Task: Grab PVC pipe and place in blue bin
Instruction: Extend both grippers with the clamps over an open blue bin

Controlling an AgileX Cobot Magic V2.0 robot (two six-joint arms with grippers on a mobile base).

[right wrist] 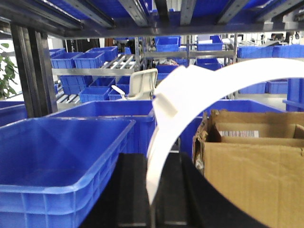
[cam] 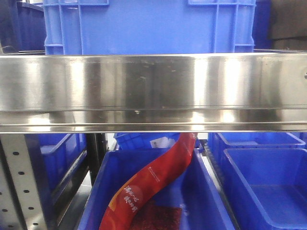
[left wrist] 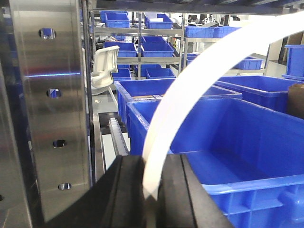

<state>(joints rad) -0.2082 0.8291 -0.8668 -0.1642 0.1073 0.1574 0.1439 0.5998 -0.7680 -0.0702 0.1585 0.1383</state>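
Observation:
The PVC pipe is out of view in all three views. In the left wrist view my left gripper [left wrist: 152,190] has its black jaws together, and a long white arc strip [left wrist: 190,80] rises from the seam between them and curves up to the right. An empty blue bin [left wrist: 247,142] lies just beyond it. The right gripper [right wrist: 151,199] looks the same: jaws together, with a white arc strip [right wrist: 164,137] rising from the seam. It sits between an empty blue bin [right wrist: 57,152] on the left and a cardboard box [right wrist: 256,175] on the right. Neither gripper shows in the front view.
A steel shelf rail [cam: 153,91] fills the middle of the front view, with a blue crate [cam: 148,24] on top. Below it, one blue bin holds a red bag [cam: 153,177] and another bin [cam: 268,187] stands to the right. A perforated steel upright [left wrist: 47,109] stands close on the left.

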